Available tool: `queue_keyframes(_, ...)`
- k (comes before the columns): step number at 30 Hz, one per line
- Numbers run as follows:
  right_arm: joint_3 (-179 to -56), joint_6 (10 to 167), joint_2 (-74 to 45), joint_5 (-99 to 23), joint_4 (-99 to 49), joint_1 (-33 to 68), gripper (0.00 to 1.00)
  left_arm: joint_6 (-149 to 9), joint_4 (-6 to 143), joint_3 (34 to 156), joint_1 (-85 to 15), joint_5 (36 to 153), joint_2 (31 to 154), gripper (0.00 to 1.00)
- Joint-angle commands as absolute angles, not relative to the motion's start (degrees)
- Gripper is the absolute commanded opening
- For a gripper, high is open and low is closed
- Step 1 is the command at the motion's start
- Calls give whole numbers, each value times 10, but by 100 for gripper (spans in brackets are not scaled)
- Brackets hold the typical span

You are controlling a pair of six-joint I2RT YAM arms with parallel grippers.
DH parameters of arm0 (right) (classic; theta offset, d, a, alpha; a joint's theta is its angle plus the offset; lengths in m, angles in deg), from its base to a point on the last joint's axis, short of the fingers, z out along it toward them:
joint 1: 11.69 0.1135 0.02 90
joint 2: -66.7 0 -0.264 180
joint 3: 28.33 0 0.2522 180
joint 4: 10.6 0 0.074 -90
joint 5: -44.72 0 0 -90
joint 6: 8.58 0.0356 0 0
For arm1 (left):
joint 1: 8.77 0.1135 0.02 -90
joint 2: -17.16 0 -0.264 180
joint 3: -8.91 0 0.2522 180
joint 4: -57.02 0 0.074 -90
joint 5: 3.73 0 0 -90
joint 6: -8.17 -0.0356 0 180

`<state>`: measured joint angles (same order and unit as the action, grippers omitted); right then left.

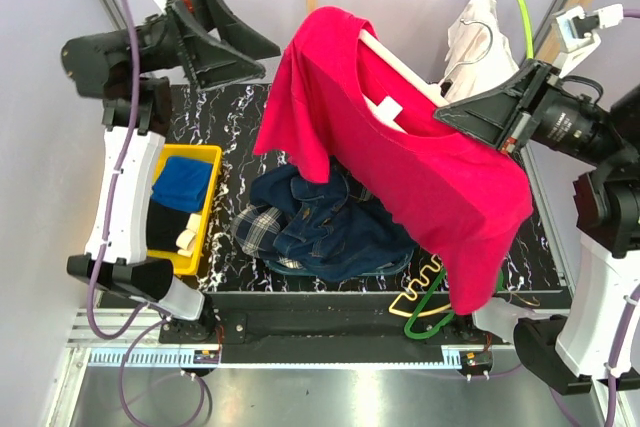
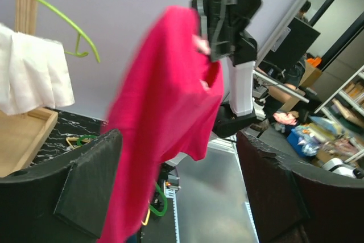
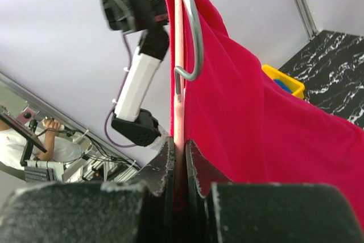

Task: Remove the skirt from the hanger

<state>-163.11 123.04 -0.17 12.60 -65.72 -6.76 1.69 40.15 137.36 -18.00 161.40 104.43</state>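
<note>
Skirt hangs from right gripper, apparently clamping pink hanger; left gripper gapes wide.

skirt: the red garment, in plain view on the held hanger
yellow hanger: just the wavy bar shows, the arch is under the red garment
pink hanger: mostly inside the red cloth
left wrist view: red cloth is smeared; left gripper fingers are chopped off by the bottom edge

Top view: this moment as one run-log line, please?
right jaws: shut on pink hanger carrying red garment | left jaws: open | skirt: in the air, on the held hanger
</note>
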Motion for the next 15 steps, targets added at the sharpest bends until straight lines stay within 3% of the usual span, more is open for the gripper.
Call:
queue_keyframes(1, -1612, 1235, 3, 115, -601, -65, 0, 67, 315, 1351, -175, 1630, 1019, 84)
queue_keyframes(6, -1589, 1261, 5, 124, -564, -65, 0, 39, 310, 1301, -191, 1619, 1008, 85)
queue_keyframes(10, -1588, 1276, 5, 132, -547, -64, 0, -30, 340, 1292, -162, 1639, 1034, 77)
queue_keyframes(15, -1588, 1284, 9, 142, -547, -64, 0, -9, 314, 1395, -89, 1620, 1104, 81)
